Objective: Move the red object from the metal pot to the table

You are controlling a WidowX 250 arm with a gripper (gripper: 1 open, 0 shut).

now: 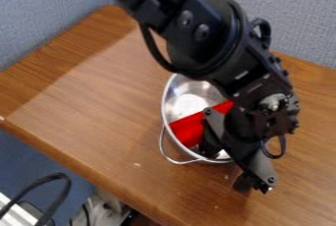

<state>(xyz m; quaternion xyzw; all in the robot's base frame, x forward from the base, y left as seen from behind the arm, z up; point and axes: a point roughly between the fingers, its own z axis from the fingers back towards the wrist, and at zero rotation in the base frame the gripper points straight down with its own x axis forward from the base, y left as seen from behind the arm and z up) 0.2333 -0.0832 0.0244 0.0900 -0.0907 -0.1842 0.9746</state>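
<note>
Table: brown wood-grain top [92,83]; its near edge slants down past the wire handle, its far edge runs behind the arm.
Robot arm: black and jointed [210,33], leaning in over the table's far edge and covering much of the pot's side away from the table's left corner.
Metal pot: shiny, round [170,100], standing near the table's near edge, its wire handle [167,154] out on that side.
Red object: inside the pot, slantwise, one end near the wall by the wire handle [188,129], the other running under the gripper.
Gripper: dark fingers [234,154] down at the pot's rim and over the red object; how far apart they stand, and whether they have hold of anything, I cannot tell.
Handling: probably light and fairly firm; the glossy skin may slip, so an even squeeze seems wise. It does not look fragile.
Where to take hold: across its narrow width, around the middle, so that neither end drags on the pot wall in lifting.
Hidden: the red object's far end, any contact with the fingers, and part of the pot's rim; the fingertips blur into dark shapes.
</note>
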